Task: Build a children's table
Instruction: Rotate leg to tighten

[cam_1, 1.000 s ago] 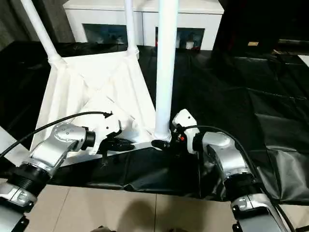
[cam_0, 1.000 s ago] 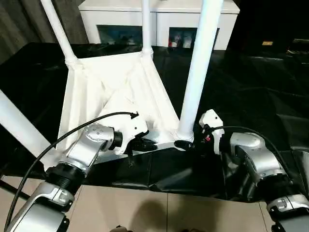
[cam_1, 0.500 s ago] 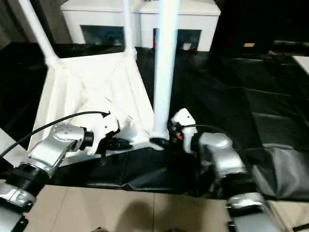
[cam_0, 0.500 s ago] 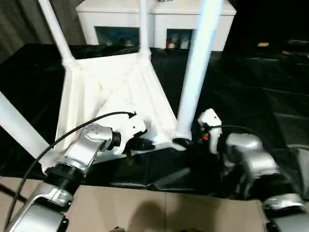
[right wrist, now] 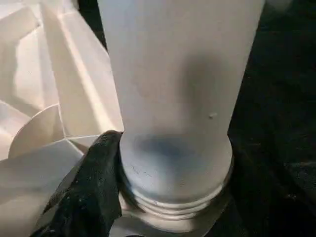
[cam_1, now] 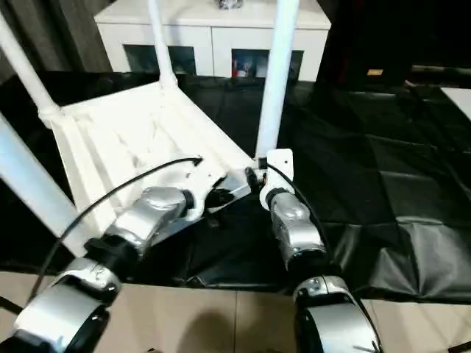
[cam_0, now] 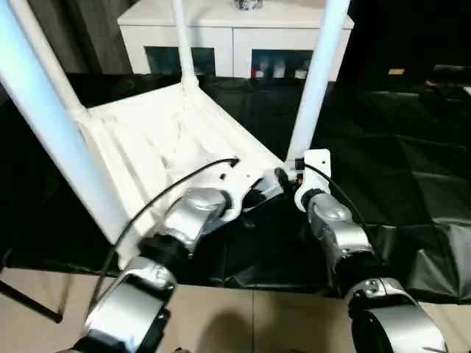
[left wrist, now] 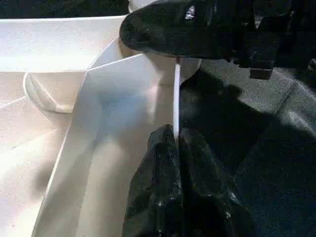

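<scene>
My left gripper (left wrist: pixel 177 143) pinches the tabletop's (cam_0: pixel 147 140) near rim. My right gripper (cam_0: pixel 283 176) clasps the leg (right wrist: pixel 173 98) at its near corner socket.

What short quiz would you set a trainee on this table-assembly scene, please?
1. True or false: the tabletop lies with its ribbed underside facing up.
2. How many legs stand up from its corners?
3. What does the left pincer pinch? A) a leg B) the tabletop's thin rim C) the black sheet

Key: 1 true; 2 four; 3 B.
</scene>
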### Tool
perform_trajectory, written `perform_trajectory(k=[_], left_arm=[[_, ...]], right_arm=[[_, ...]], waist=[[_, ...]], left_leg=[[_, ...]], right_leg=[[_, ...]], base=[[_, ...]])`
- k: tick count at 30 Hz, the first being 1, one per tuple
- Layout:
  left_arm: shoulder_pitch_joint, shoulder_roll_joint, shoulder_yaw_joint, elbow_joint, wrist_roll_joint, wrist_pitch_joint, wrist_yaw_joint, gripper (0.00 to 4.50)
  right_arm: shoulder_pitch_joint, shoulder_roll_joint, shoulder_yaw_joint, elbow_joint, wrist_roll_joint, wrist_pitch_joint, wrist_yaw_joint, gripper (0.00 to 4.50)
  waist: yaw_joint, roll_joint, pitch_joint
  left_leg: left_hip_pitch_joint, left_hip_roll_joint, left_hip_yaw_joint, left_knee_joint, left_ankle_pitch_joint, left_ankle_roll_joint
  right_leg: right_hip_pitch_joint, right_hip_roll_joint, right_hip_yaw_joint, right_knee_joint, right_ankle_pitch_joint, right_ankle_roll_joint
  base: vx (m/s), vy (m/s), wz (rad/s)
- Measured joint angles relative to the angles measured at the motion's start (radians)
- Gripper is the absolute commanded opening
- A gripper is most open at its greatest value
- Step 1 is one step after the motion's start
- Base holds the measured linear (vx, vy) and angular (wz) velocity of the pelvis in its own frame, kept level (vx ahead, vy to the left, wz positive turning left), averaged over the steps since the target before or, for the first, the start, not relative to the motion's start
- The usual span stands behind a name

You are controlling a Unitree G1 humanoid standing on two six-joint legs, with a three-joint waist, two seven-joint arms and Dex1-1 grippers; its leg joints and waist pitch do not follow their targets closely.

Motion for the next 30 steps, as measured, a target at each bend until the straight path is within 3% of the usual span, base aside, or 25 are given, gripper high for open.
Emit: perform_trajectory(k=[7, 13, 19, 22, 30], left_arm=[[0.018, 0.065, 0.002, -0.041, 0.002, -0.015, -0.038, 0.00], [0.076, 0.170, -0.013, -0.142, -0.007, -0.021, -0.183, 0.00], [0.151, 0.325, -0.043, -0.291, -0.059, 0.016, -0.435, 0.00], [0.168, 0.381, -0.052, -0.340, -0.068, 0.054, -0.514, 0.00], [0.185, 0.393, -0.051, -0.385, -0.071, 0.090, -0.546, 0.00]], right_arm=[[0.044, -0.039, 0.032, -0.126, 0.031, 0.011, 0.186, 3.90], [0.115, -0.198, 0.091, -0.292, 0.096, 0.089, 0.538, 3.96], [0.153, -0.336, 0.146, -0.308, 0.097, 0.088, 0.786, 3.96], [0.153, -0.343, 0.162, -0.312, 0.088, 0.075, 0.820, 3.96], [0.154, -0.363, 0.169, -0.327, 0.099, 0.096, 0.916, 3.96]], waist=[[-0.018, 0.007, 0.004], [-0.015, 0.006, 0.004], [-0.011, 0.006, 0.004], [-0.015, 0.005, 0.005], [-0.010, 0.004, 0.005]], left_leg=[[-0.009, 0.000, -0.004, -0.001, 0.001, 0.001], [-0.011, 0.003, -0.004, -0.001, 0.003, 0.006], [-0.010, 0.003, -0.003, -0.001, 0.002, 0.004], [-0.010, 0.004, -0.002, 0.000, 0.002, 0.003], [-0.010, 0.004, -0.002, 0.002, 0.002, 0.004]], right_leg=[[-0.006, 0.002, -0.002, 0.001, 0.000, 0.000], [-0.008, 0.004, -0.002, 0.000, -0.001, 0.001], [-0.008, 0.004, -0.002, -0.001, -0.001, 0.000], [-0.008, 0.005, -0.002, -0.001, -0.001, 0.000], [-0.008, 0.004, -0.002, -0.001, -0.001, 0.000]], base=[[0.000, 0.000, 0.00], [0.000, 0.000, 0.00], [0.000, 0.000, 0.00], [0.000, 0.000, 0.00], [0.000, 0.000, 0.00]])
